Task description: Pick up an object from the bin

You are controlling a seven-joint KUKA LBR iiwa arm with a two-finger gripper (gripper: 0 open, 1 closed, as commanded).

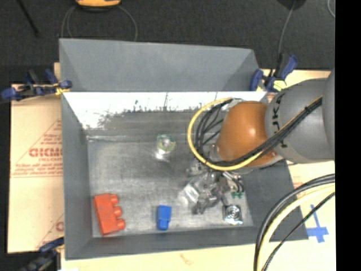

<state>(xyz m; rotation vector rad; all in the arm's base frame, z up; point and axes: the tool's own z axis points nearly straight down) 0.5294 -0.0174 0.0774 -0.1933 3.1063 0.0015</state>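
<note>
Clear crumpled thing [189,195] lies on bin [73,168] floor, right of middle, toward front wall. Hand [211,196] low, just beside it on right; contact unclear; open or closed: cannot tell. Silvery round thing [232,213] near front right corner. Blue block [163,217] left of hand, orange block [108,213] farther left. Clear round thing [164,145] toward back.
</note>
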